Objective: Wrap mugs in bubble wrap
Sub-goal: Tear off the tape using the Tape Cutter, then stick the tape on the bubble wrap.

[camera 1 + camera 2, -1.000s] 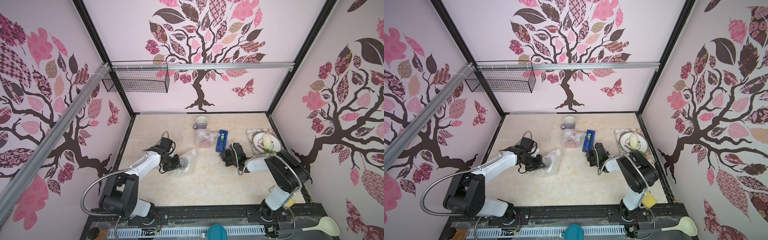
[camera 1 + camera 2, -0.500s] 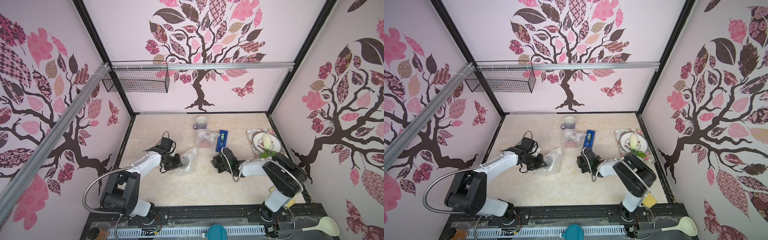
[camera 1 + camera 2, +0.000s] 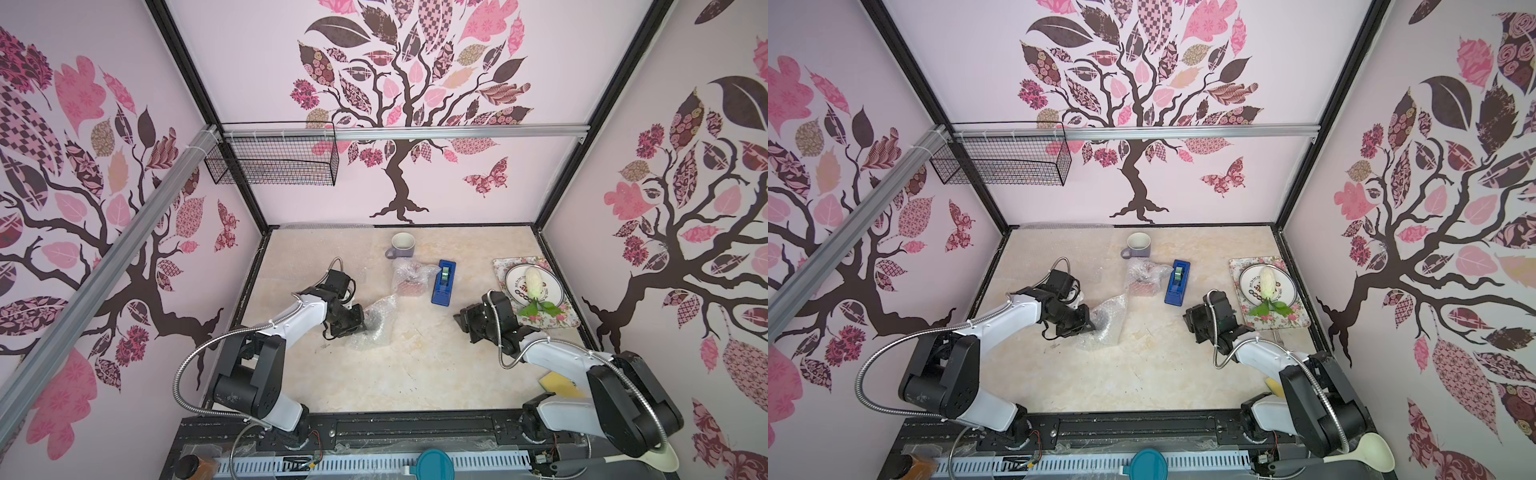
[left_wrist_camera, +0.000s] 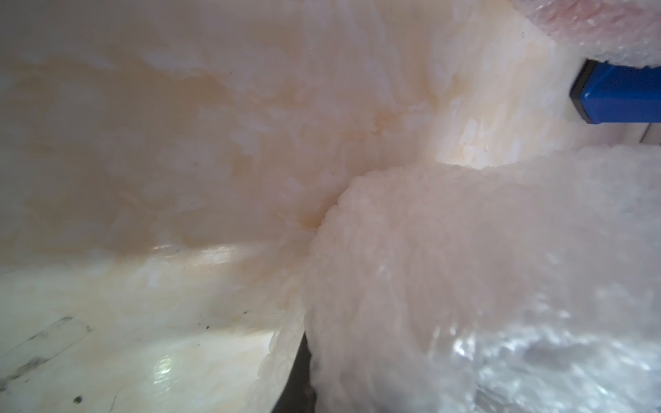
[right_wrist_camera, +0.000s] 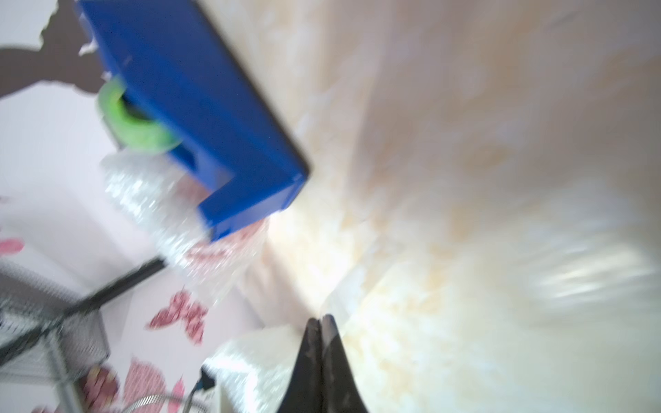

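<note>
A pale lavender mug (image 3: 402, 244) (image 3: 1138, 245) stands uncovered at the back of the table. In front of it lies a bundle of bubble wrap (image 3: 411, 278) (image 3: 1144, 276) (image 5: 168, 211) with something red showing through. A second crumpled piece of bubble wrap (image 3: 376, 320) (image 3: 1104, 322) (image 4: 483, 279) lies left of centre. My left gripper (image 3: 362, 323) (image 3: 1090, 323) is shut on its edge, and the wrap hides the jaws except a dark finger (image 4: 298, 372). What this wrap holds is hidden. My right gripper (image 3: 459, 321) (image 3: 1188, 318) (image 5: 319, 318) is shut and empty, low over bare table.
A blue tape dispenser (image 3: 444, 282) (image 3: 1177, 282) (image 5: 200, 118) with green tape lies between the wrapped bundle and my right gripper. A floral tray (image 3: 552, 322) with a plate sits far right. A yellow sponge (image 3: 559, 384) lies by the right arm's base. A wire basket (image 3: 274, 160) hangs on the wall.
My right gripper swung left toward the table's centre, then came back right near the tray. The left arm and its wrap have shifted slightly right.
</note>
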Robot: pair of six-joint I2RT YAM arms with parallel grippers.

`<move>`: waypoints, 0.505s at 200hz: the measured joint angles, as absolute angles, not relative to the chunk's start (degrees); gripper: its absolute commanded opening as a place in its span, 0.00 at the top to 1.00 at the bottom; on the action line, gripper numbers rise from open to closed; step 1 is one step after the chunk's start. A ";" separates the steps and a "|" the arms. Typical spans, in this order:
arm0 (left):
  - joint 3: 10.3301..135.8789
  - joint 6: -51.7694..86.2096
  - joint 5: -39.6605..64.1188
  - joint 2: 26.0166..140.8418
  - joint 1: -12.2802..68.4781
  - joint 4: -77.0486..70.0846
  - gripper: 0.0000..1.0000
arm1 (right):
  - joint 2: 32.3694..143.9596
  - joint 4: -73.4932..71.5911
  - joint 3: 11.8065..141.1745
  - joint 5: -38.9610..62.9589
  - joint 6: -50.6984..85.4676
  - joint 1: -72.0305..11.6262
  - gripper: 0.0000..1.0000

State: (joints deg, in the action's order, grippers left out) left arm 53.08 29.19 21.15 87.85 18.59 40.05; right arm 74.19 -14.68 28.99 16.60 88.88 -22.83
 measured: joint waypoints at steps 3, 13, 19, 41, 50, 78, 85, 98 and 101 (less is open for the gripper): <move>53.23 29.12 20.75 87.79 18.68 40.51 1.00 | 74.48 -15.40 29.85 17.87 88.77 -23.27 1.00; 53.65 29.12 19.46 87.57 19.16 41.74 1.00 | 75.79 -17.41 33.26 21.32 88.16 -25.19 1.00; 53.84 29.17 18.79 87.44 19.55 42.41 1.00 | 77.08 -18.87 35.79 23.42 87.99 -26.79 1.00; 54.46 29.52 16.86 87.26 21.26 44.27 1.00 | 80.86 -24.23 43.16 28.62 88.27 -32.40 1.00; 54.87 29.85 16.14 87.26 21.85 44.93 1.00 | 81.76 -25.98 44.88 30.24 88.53 -34.24 1.00; 55.99 30.72 14.46 87.26 23.07 46.46 1.00 | 84.95 -30.02 46.68 34.11 89.93 -38.26 1.00; 56.36 31.14 13.91 87.29 23.38 46.76 1.00 | 86.02 -31.05 46.52 34.68 90.65 -39.03 1.00; 56.99 31.75 13.15 87.42 24.03 46.98 1.00 | 88.31 -32.75 46.41 35.75 91.94 -40.56 1.00; 57.06 31.86 13.06 87.44 24.14 46.96 1.00 | 88.75 -32.95 46.41 35.88 92.14 -40.80 1.00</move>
